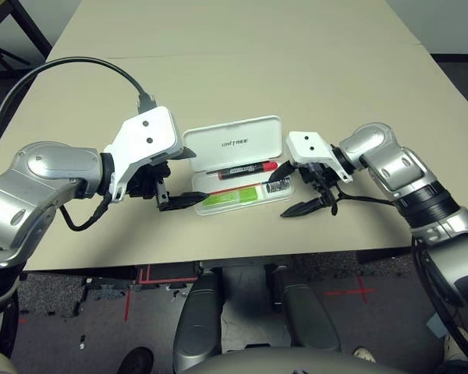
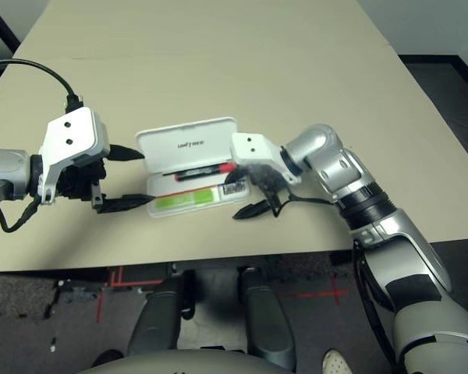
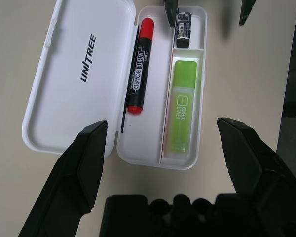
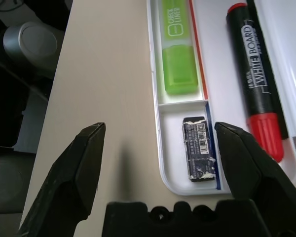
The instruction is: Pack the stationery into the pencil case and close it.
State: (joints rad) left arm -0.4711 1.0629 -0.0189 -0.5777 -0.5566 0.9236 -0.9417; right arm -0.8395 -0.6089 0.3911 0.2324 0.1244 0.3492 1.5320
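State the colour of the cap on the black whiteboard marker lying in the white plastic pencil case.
Red; the cap on the marker shows best in the right wrist view.

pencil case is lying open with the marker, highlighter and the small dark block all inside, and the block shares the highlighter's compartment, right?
Not quite. The pencil case is open and holds the marker, highlighter and small dark block, but the left wrist view shows a divider: the block lies in its own small end compartment, next to the highlighter's.
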